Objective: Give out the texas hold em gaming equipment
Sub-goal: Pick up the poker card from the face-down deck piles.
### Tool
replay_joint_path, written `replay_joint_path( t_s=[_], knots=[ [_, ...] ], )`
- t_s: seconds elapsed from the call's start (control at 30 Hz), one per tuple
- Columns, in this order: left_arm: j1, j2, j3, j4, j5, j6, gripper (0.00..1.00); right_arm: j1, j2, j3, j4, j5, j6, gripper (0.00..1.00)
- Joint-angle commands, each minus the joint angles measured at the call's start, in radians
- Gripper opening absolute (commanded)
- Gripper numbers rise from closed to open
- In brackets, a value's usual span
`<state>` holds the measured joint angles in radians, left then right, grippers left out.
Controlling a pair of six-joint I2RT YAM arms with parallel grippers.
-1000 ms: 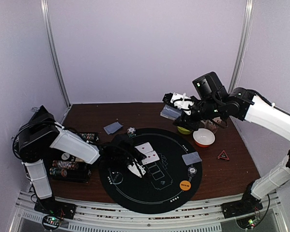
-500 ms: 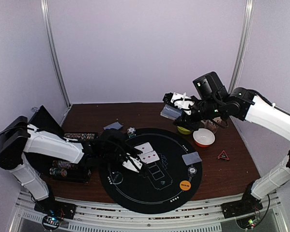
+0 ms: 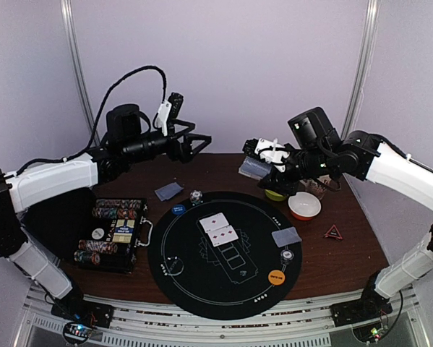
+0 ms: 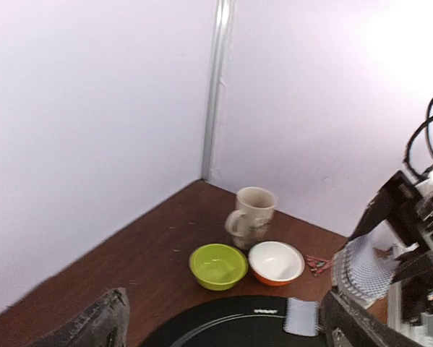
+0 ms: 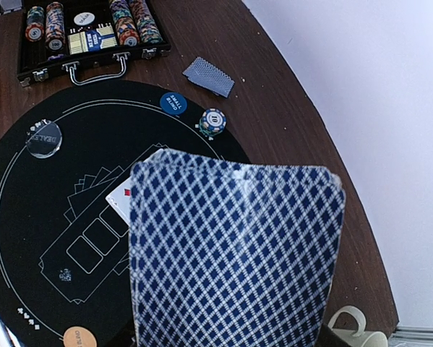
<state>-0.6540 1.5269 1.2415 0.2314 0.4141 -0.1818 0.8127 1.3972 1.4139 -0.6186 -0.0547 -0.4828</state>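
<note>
Now, from above, the left pincer (image 3: 199, 143) has lifted off the black mat (image 3: 202, 289) toward the tabletop's far edge, spread and empty. The right pincer (image 3: 262, 162) keeps pinching the deck (image 3: 252, 169). Two face-up cards (image 3: 220, 229) lie mid-mat. From the left wrist, the deck's diamond-patterned back hangs right of the white-orange bowl (image 4: 276, 262). From the right wrist, that blue-and-white back fills the foreground.

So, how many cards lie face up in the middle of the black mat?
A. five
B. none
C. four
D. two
D: the top view shows two face-up cards with red pips, touching each other, in the middle of the black mat.
</note>
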Motion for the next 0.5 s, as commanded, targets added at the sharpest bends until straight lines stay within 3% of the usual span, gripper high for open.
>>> replay_joint_path(
  t_s=[0.0,0.1,0.33,0.47],
  knots=[
    [-0.017,0.103,0.075,-0.05,0.299,-0.365,0.98,0.006,0.016,0.03,0.018,-0.022,0.014,0.51],
    [-0.022,0.133,0.109,-0.049,0.356,-0.391,0.98,0.012,0.026,0.034,0.027,-0.034,0.015,0.51],
    [-0.058,0.172,0.16,-0.169,0.343,-0.288,0.98,0.029,0.06,0.045,0.043,-0.056,0.019,0.51],
    [-0.065,0.197,0.168,-0.17,0.368,-0.3,0.93,0.044,0.09,0.06,0.042,-0.056,0.016,0.51]
  ],
)
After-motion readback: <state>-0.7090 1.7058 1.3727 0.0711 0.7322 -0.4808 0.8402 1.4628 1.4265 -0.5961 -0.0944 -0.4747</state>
